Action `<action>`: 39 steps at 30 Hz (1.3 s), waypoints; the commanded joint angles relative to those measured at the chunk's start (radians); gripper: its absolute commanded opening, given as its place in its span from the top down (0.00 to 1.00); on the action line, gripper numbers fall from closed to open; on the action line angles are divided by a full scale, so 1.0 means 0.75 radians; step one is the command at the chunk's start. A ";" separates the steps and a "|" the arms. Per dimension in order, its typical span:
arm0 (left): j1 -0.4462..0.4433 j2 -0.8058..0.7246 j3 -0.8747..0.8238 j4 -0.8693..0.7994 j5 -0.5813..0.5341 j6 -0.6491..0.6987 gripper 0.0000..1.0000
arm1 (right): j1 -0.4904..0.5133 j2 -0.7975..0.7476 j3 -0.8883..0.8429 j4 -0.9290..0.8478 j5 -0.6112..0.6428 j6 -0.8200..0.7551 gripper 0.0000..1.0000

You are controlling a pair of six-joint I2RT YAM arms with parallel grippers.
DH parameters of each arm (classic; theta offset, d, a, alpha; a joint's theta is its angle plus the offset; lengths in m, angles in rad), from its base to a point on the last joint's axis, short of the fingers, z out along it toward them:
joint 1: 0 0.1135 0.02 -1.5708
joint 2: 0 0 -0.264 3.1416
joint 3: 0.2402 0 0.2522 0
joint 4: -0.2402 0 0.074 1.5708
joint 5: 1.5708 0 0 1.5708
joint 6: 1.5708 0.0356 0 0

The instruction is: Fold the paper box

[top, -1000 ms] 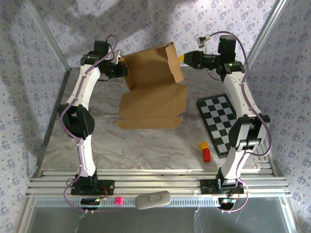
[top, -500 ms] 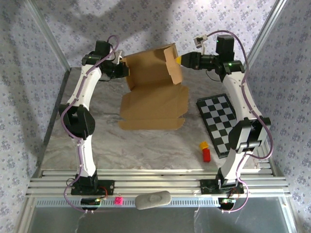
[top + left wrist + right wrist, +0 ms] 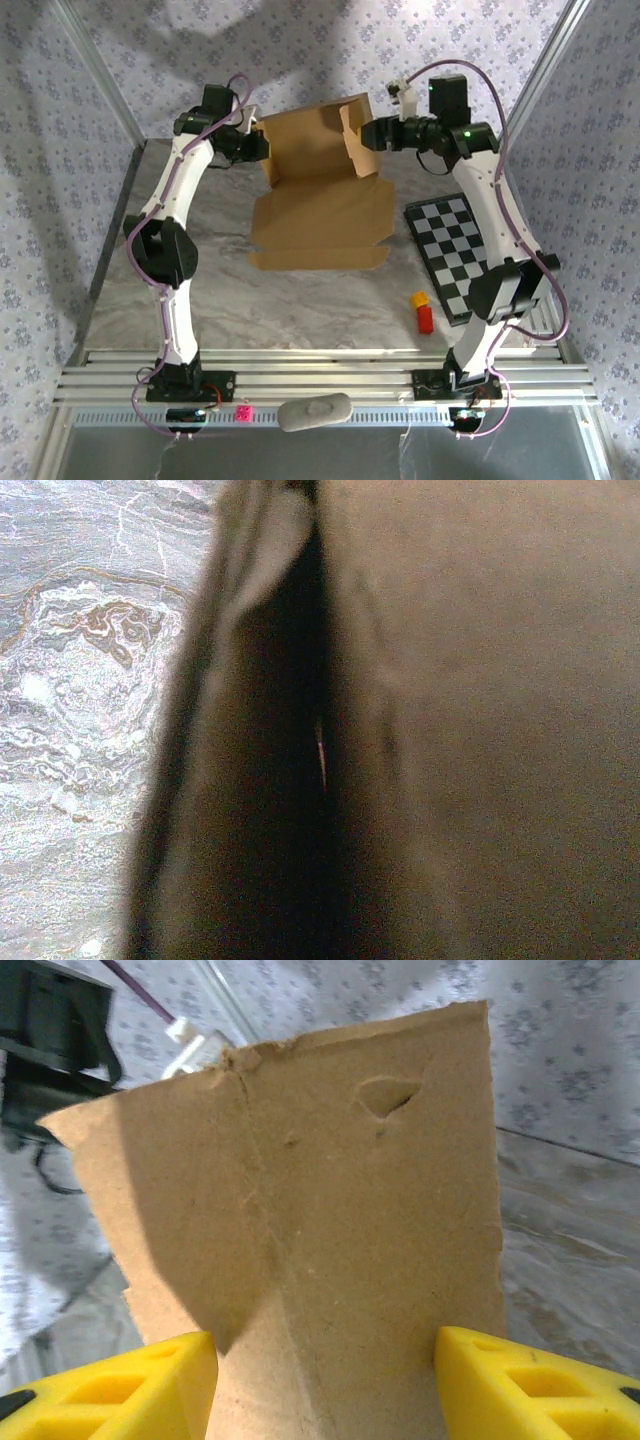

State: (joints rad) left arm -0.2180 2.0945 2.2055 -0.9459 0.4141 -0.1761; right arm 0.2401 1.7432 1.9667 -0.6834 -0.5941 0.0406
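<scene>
Holds the right hand (image 3: pixel 372 133) released, yellow fingers (image 3: pixel 110 1385) spread wide on either side of an upright side flap of the paper box (image 3: pixel 320 200), at upper centre of the top view. Sets the left hand (image 3: pixel 256 146) at the raised back panel's left edge, gripper nearly closed, pinching the cardboard. Shows the box's front panels lying flat on the marble table (image 3: pixel 300 300), left of the checkered board (image 3: pixel 455 250).
</scene>
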 commanded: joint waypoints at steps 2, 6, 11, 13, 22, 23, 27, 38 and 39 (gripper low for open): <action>-0.021 -0.075 0.009 -0.014 0.031 0.000 1.00 | 0.060 -0.027 0.041 -0.090 0.263 -0.111 0.40; -0.032 -0.075 0.011 -0.013 0.028 0.002 1.00 | 0.115 -0.029 0.027 -0.078 0.442 -0.130 0.41; -0.047 -0.070 0.022 -0.011 0.021 -0.003 1.00 | 0.179 0.005 0.038 -0.087 0.673 -0.118 0.53; -0.053 -0.067 0.024 -0.011 0.014 -0.005 1.00 | 0.209 0.024 0.045 -0.097 0.781 -0.118 0.59; -0.094 -0.052 0.040 -0.020 -0.045 -0.036 1.00 | 0.363 0.101 0.073 -0.104 1.350 -0.099 1.00; -0.098 -0.050 0.045 -0.022 -0.056 -0.044 1.00 | 0.373 0.116 0.094 -0.122 1.421 -0.091 1.00; -0.116 -0.046 0.077 -0.040 -0.095 -0.065 1.00 | 0.410 0.176 0.169 -0.173 1.622 -0.100 1.00; -0.128 -0.036 0.121 -0.056 -0.083 -0.076 1.00 | 0.391 0.241 0.222 -0.156 1.525 -0.082 0.72; -0.128 -0.037 0.123 -0.058 -0.083 -0.076 1.00 | 0.381 0.254 0.242 -0.163 1.513 -0.073 0.78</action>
State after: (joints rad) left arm -0.2939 2.0945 2.2490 -0.9928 0.2810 -0.2291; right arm 0.5346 1.8973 2.1010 -0.7910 0.5915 -0.0364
